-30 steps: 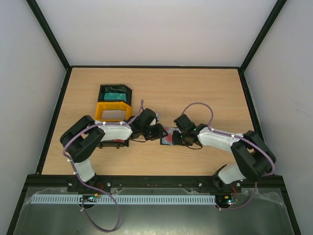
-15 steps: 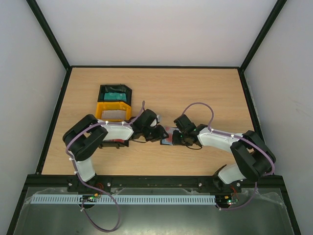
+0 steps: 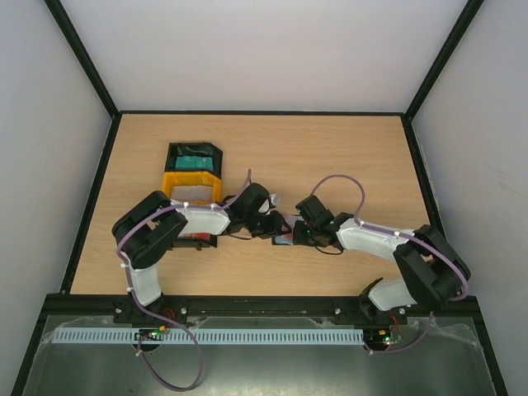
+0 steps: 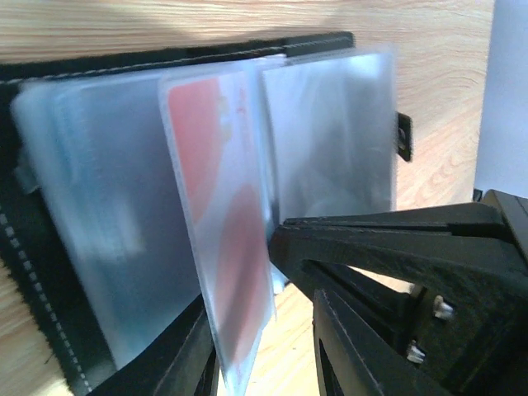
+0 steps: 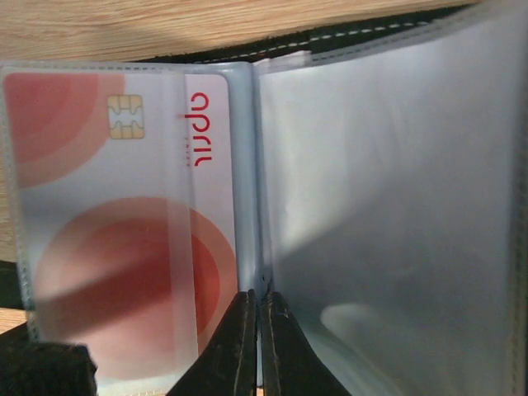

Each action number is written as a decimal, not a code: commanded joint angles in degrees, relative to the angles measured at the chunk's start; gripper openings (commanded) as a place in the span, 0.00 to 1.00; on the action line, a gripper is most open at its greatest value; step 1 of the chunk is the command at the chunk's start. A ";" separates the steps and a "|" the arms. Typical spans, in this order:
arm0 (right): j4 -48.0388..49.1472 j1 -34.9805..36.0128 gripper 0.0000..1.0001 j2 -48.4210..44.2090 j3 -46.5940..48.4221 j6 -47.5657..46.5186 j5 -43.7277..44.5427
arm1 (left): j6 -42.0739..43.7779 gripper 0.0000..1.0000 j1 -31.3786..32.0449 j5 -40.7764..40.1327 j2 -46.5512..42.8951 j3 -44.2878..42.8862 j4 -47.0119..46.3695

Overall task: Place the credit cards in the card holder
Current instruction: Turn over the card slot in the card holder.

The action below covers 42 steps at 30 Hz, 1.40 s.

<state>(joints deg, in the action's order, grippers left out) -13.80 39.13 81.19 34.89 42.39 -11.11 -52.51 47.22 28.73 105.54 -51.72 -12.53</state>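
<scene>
The black card holder point(image 3: 285, 238) lies open mid-table between both grippers, its clear sleeves fanned out point(image 4: 91, 206). A red-and-white card point(image 5: 124, 214) sits inside one sleeve. In the left wrist view this sleeve with the card point(image 4: 235, 272) stands on edge between the jaws of my left gripper point(image 3: 270, 222). The jaws are apart, and the left finger touches the sleeve. My right gripper point(image 5: 260, 299) is shut on the sleeve fold beside the card; it also shows in the top view point(image 3: 297, 234). A teal card point(image 3: 195, 161) and a whitish card point(image 3: 191, 192) lie in trays.
A black tray point(image 3: 175, 151) and a yellow tray point(image 3: 169, 183) stand at the back left. Another black tray point(image 3: 195, 242) lies partly under the left arm. Black frame rails edge the table on all sides.
My left gripper has moved right, closer to the card holder and the right gripper. The right gripper has barely moved.
</scene>
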 commanded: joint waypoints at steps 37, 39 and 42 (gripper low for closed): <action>-9.37 -3.41 0.48 -29.15 -0.37 7.51 25.32 | 13.66 0.56 4.45 -10.34 3.59 -23.76 21.93; -7.69 -3.42 0.49 -27.97 1.07 4.81 22.38 | 15.49 0.60 3.72 -13.78 0.96 -23.35 26.34; -4.43 -3.45 0.50 -25.55 2.41 1.26 17.25 | 17.35 0.66 2.00 -18.67 -3.61 -21.44 30.88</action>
<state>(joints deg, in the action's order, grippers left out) -23.35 35.97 53.30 33.98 49.84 12.25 -39.72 51.16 18.65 108.33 -73.36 8.97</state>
